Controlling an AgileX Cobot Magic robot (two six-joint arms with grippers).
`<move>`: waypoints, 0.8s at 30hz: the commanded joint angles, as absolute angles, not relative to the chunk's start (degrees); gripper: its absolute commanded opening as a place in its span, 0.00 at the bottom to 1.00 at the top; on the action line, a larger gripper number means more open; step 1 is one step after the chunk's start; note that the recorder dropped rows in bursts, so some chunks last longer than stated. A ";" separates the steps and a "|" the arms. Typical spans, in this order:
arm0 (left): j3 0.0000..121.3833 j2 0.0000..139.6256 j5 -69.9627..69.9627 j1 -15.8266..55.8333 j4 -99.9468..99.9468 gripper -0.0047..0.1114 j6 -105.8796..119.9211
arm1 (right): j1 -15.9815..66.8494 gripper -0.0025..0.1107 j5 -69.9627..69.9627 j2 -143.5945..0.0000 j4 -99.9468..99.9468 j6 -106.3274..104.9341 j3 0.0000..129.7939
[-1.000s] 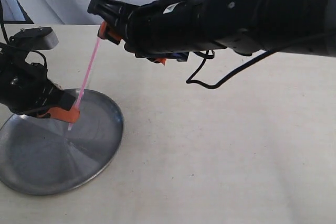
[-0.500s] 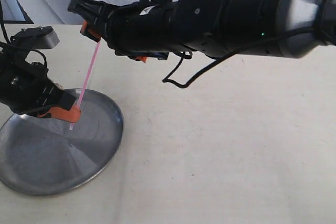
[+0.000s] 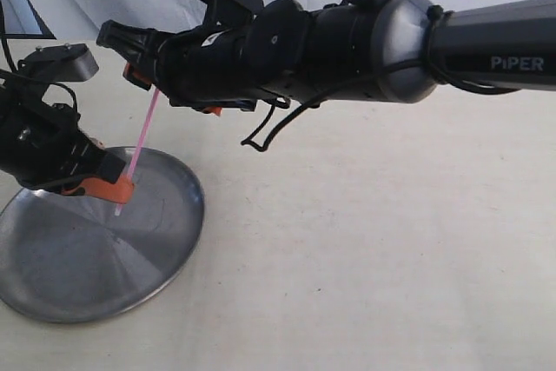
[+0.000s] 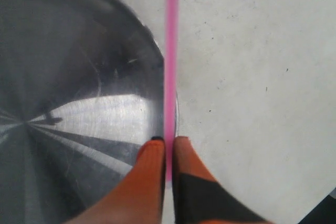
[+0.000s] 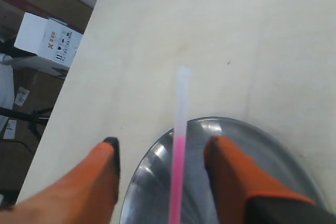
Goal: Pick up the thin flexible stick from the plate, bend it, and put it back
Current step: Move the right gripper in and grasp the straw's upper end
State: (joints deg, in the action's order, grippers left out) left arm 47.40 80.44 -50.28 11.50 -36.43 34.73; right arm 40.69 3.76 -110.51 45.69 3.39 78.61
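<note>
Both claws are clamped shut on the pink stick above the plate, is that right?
No. Only the left claw is shut on the stick above the plate; the right claw is open, its fingers apart on either side of the stick, as the right wrist view shows.

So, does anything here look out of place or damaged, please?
Nothing damaged. The thin flexible stick stands tilted above the plate, straight, pinched low by the left gripper; the right gripper brackets its top, open.
</note>
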 commanded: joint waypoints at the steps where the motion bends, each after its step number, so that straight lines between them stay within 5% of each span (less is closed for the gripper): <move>1: 47.50 80.06 -50.82 11.59 -36.87 0.04 35.10 | 40.68 0.16 2.57 -110.44 45.50 2.92 79.09; 3: 47.50 80.06 -50.94 11.59 -36.87 0.04 35.10 | 40.68 0.02 2.83 -110.44 45.50 2.92 79.09; 10: 47.50 80.06 -50.80 11.59 -38.78 0.07 35.10 | 40.68 0.02 4.71 -110.44 45.39 2.92 79.09; 19: 47.38 80.06 -50.29 11.59 -39.32 0.47 34.69 | 40.68 0.02 5.41 -109.61 45.65 3.29 79.09; 24: 47.15 80.90 -50.10 11.59 -38.76 0.42 34.59 | 40.68 0.02 4.57 -108.23 47.11 3.59 79.09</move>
State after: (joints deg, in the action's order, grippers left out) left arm 47.29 80.44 -50.46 11.50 -38.53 34.78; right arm 40.82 5.29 -109.54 45.89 3.54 78.82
